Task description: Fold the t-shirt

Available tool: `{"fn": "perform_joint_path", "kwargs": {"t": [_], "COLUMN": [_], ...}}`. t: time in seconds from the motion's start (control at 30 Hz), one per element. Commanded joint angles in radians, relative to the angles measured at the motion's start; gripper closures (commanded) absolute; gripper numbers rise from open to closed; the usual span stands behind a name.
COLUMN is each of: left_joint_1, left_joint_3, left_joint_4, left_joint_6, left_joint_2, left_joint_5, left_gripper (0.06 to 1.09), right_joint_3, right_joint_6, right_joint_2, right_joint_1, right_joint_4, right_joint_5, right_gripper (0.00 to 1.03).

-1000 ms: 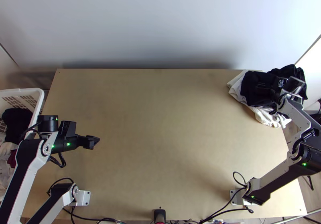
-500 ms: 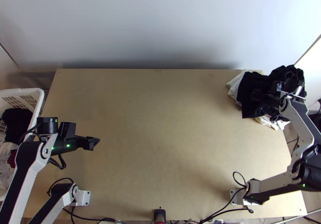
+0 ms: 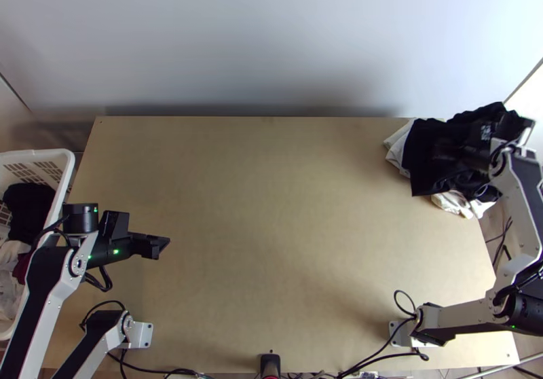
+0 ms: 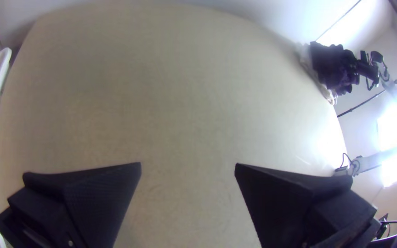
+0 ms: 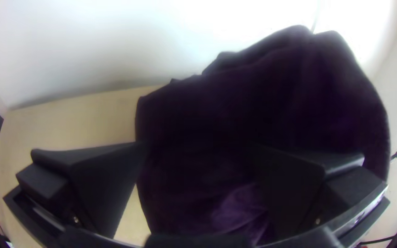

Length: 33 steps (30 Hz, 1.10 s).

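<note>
Found the black cloth [image 3: 424, 178], perhaps the t-shirt, bunched over white cloth [image 3: 468, 206] at the far right corner of the table [image 3: 271, 209], reaching past its right edge. Saw the right gripper [image 3: 444, 149] in the way above that corner, fingers spread, and the left gripper [image 3: 165, 244] over the table's left part, fingers wide apart too. Noted a white basket [image 3: 68, 165] beside the table's left edge, holding dark and pale clothes [image 3: 28, 206], and black cables [image 3: 396, 301] toward its near edge.
</note>
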<state>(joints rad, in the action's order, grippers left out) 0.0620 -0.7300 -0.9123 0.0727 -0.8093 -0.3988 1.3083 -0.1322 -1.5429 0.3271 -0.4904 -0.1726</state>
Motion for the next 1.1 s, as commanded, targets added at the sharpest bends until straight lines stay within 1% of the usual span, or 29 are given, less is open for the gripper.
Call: {"fn": "perform_joint_path", "kwargs": {"t": [0.0,0.1,0.23,0.3,0.37,0.4,0.43,0.47,0.53,0.6,0.63,0.67,0.7,0.73,0.77,0.8,0.83,0.87,0.9,0.97,1.0,1.07], "left_joint_1": [-0.004,-0.004,-0.005,-0.005,-0.002,-0.001,-0.001,-0.002,-0.004,-0.008,-0.013,-0.027,-0.039,-0.048,-0.048,-0.048,-0.050,-0.051,-0.050,-0.048,-0.048,-0.048], "left_joint_3": [0.021,0.023,0.006,0.001,0.003,0.003,0.004,0.006,0.017,0.037,0.052,0.067,0.087,0.110,0.136,0.164,0.192,0.199,0.205,0.224,0.241,0.274], "left_joint_4": [-0.020,-0.036,-0.042,-0.017,0.033,0.053,0.073,0.089,0.124,0.162,0.174,0.179,0.188,0.205,0.227,0.250,0.270,0.290,0.300,0.331,0.372,0.466], "left_joint_6": [0.013,0.024,0.016,-0.008,-0.054,-0.060,-0.063,-0.065,-0.063,-0.045,-0.030,-0.028,-0.034,-0.034,-0.033,-0.030,-0.027,-0.031,-0.033,-0.027,-0.025,-0.025], "left_joint_2": [0.041,0.068,0.121,0.157,0.190,0.203,0.219,0.236,0.271,0.297,0.302,0.303,0.306,0.317,0.337,0.357,0.375,0.381,0.380,0.389,0.404,0.447], "left_joint_5": [-0.003,-0.005,-0.005,-0.002,0.012,0.031,0.048,0.060,0.066,0.075,0.095,0.114,0.120,0.126,0.132,0.132,0.132,0.132,0.132,0.150,0.179,0.250], "left_gripper": [0.10,0.10,0.10,0.10,0.10,0.10,0.10,0.10,0.10,0.10,0.10,0.10,0.10,0.10,0.10,0.10,0.10,0.10,0.10,0.10,0.10,0.10], "right_joint_3": [0.158,0.223,0.275,0.289,0.278,0.267,0.261,0.253,0.209,0.135,0.082,0.011,-0.069,-0.149,-0.227,-0.311,-0.422,-0.523,-0.580,-0.646,-0.685,-0.779], "right_joint_6": [0.000,0.022,0.060,0.115,0.131,0.152,0.155,0.146,0.120,0.043,0.022,0.009,-0.001,0.005,0.036,0.102,0.195,0.226,0.223,0.220,0.197,0.088], "right_joint_2": [-0.003,0.026,0.115,0.155,0.198,0.214,0.224,0.227,0.248,0.308,0.356,0.418,0.484,0.547,0.610,0.684,0.773,0.871,0.942,0.971,1.001,1.092], "right_joint_1": [0.010,-0.005,-0.054,-0.063,-0.063,-0.060,-0.060,-0.063,-0.065,-0.120,-0.163,-0.206,-0.255,-0.301,-0.358,-0.399,-0.416,-0.418,-0.425,-0.448,-0.451,-0.451], "right_joint_4": [-0.083,-0.140,-0.235,-0.293,-0.310,-0.315,-0.333,-0.353,-0.407,-0.422,-0.421,-0.407,-0.361,-0.297,-0.220,-0.145,-0.002,0.136,0.161,0.148,0.147,0.207], "right_joint_5": [-0.001,-0.001,-0.002,-0.001,-0.001,-0.001,-0.011,-0.042,-0.061,-0.064,-0.062,-0.062,-0.054,-0.001,0.055,0.114,0.191,0.243,0.271,0.278,0.295,0.363], "right_gripper": [0.05,0.05,0.05,0.05,0.05,0.05,0.04,0.04,0.04,0.04,0.04,0.04,0.04,0.04,0.04,0.04,0.04,0.04,0.04,0.04,0.04,0.04]}}
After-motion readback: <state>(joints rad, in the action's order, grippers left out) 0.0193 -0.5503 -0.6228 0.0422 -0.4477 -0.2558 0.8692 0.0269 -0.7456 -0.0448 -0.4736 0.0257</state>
